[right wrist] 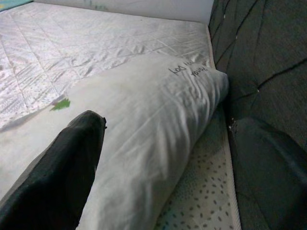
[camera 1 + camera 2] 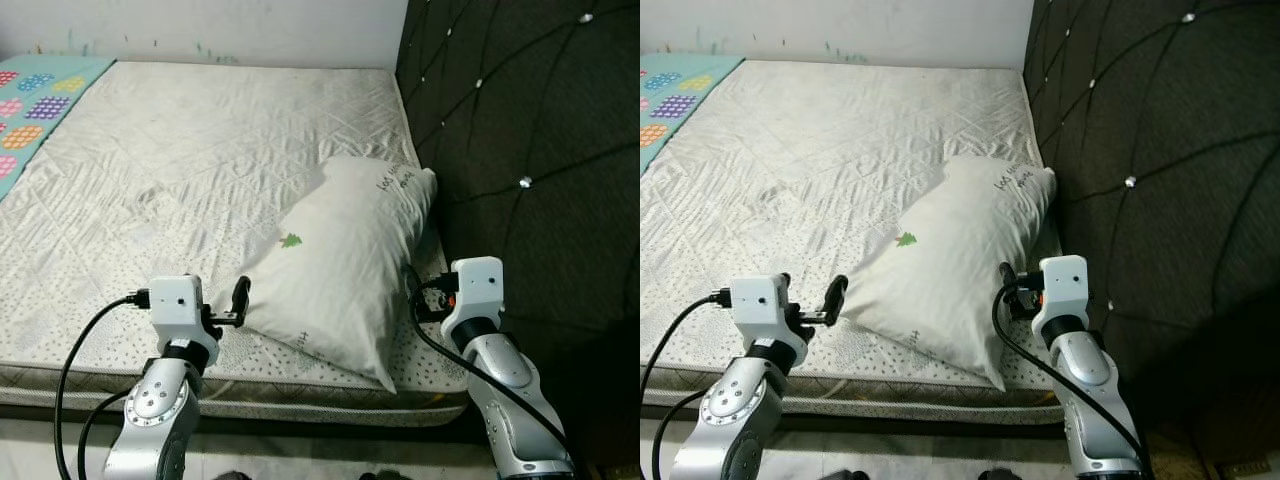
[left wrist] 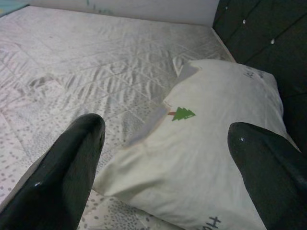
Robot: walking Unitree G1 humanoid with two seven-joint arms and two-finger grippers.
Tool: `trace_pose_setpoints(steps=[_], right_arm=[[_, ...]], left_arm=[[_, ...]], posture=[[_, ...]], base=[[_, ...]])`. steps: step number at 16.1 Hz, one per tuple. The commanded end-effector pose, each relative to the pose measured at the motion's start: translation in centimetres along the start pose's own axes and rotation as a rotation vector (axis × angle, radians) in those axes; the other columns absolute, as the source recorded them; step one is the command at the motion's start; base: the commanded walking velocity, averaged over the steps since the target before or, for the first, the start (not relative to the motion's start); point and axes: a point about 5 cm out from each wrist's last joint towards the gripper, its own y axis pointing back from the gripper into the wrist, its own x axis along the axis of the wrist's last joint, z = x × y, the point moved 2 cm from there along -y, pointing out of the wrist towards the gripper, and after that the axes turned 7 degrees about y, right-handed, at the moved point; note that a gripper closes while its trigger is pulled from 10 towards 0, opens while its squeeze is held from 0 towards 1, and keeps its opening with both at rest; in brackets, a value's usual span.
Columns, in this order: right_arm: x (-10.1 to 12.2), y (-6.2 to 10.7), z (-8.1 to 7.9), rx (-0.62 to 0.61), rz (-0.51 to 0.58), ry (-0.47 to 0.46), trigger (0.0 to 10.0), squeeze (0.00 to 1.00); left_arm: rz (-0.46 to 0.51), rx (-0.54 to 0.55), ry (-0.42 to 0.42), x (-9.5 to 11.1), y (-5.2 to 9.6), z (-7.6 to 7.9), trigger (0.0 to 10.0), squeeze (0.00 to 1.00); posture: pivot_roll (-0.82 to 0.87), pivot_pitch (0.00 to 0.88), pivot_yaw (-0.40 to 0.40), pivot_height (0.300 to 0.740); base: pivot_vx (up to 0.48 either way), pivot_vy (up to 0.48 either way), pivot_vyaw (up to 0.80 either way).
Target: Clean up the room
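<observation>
A white pillow (image 2: 340, 250) with a small green tree print (image 2: 291, 241) and handwriting near its top lies tilted on the bed, its upper end against the headboard. My left gripper (image 2: 235, 305) is open at the pillow's lower left corner. In the left wrist view that corner (image 3: 144, 158) lies between the two black fingers (image 3: 67, 167). My right gripper (image 2: 415, 295) is open at the pillow's right edge, in the gap beside the headboard. One of its fingers (image 1: 62, 163) is over the pillow (image 1: 144, 110) and the other is by the headboard.
The quilted white mattress (image 2: 180, 170) stretches away to a white wall. A dark tufted headboard (image 2: 530, 130) rises along the right side. A colourful patterned mat (image 2: 30, 110) lies at the far left. The mattress's front edge (image 2: 300, 400) is just below the grippers.
</observation>
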Motion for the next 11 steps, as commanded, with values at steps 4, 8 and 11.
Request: trace_pose_setpoints(steps=[4,8,11], right_arm=[[0.3,0.2,-0.1,0.014,0.008,0.000,10.0,0.00],[0.3,0.3,-0.3,0.030,0.004,-0.001,10.0,0.00],[0.0,1.3,-0.5,0.057,-0.015,0.002,10.0,0.00]], left_arm=[[-0.001,0.009,0.017,0.1,0.2,-0.2,10.0,0.00],[0.009,0.036,0.026,0.3,0.5,-0.4,10.0,0.00],[0.003,0.052,0.042,0.4,1.5,-0.3,10.0,0.00]], posture=[[-0.08,0.169,-0.005,0.651],[-0.06,0.184,-0.021,0.651],[-0.06,0.218,-0.035,0.651]], base=[[0.000,0.000,0.00],[0.000,0.000,0.00],[0.000,0.000,0.00]])
